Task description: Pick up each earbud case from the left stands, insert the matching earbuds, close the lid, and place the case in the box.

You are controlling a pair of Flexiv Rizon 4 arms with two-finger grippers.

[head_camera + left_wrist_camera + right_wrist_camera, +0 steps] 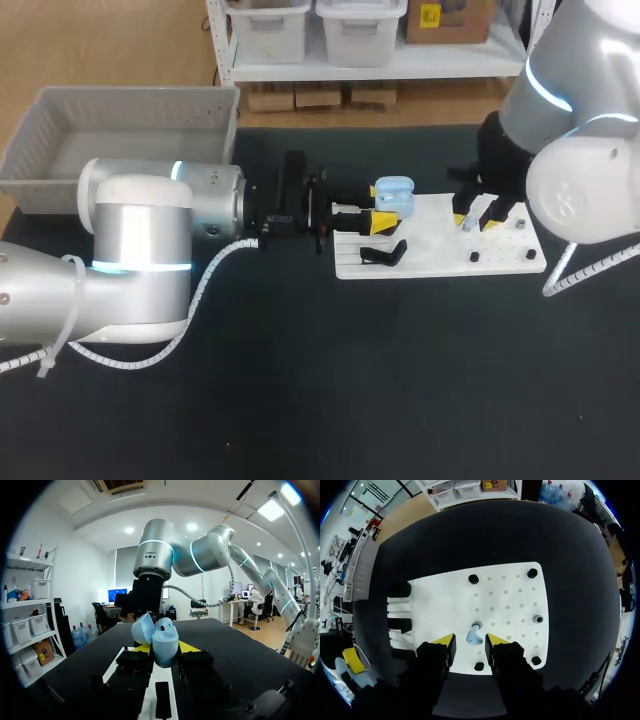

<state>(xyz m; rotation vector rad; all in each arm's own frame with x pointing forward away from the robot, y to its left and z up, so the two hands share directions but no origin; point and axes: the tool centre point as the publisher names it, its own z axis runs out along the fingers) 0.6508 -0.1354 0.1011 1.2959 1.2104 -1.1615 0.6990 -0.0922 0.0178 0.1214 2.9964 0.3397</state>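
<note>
1. We are gripping the light blue earbud case [395, 196] in our left hand [165, 648]. The fingers are pressing it from both sides over the left end of the white board [440, 262], and the lid is standing open.
2. The case shell is looking rounded and smooth. We are judging that any push from above could be twisting it in the grip or squeezing it out.
3. Our right hand [470, 641] is hovering over the board with its fingers apart and holding nothing. A small pale earbud [474, 634] is lying on the board between the yellow tips, touching neither as far as we can tell.
4. The earbud is tiny and curved. If the fingers are closing off-centre, one tip could be reaching it first and flicking it across the board or onto the table [300, 400].
5. If it is going in tilted or into the wrong socket, it could be sitting proud and stopping the lid from shutting.
6. The two hands are working near each other over the board, so a careless approach could be knocking the open lid.
7. The grey box [120, 125] is sitting well apart at the far left, so a weak grip could be dropping the case on the way.
</note>
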